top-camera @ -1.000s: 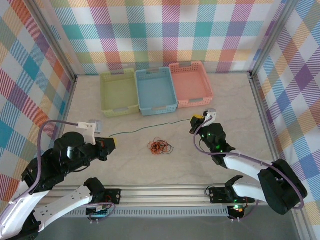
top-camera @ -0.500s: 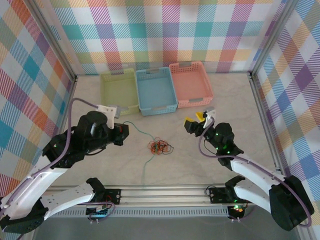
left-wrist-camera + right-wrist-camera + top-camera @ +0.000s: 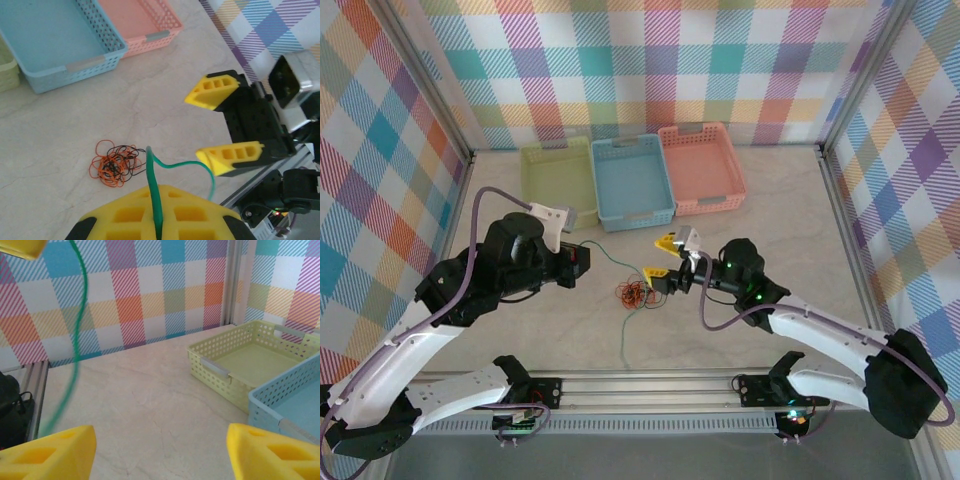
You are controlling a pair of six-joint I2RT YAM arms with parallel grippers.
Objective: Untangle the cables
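Cables [image 3: 638, 294] clumped at centre of bench [image 3: 770, 200], green strand [image 3: 621, 325] running lengthwise toward near edge. Left gripper [image 3: 578, 262] clamped on green strand, pinch plain from left wrist; right gripper [image 3: 662, 257] apart, beside clump

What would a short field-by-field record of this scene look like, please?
left gripper: shut on the green cable
right gripper: open, holding nothing, just right of the clump
clump: orange and black cables, tangled, lying on the table
baskets: green basket, blue basket, pink basket, side by side at the far edge, all empty
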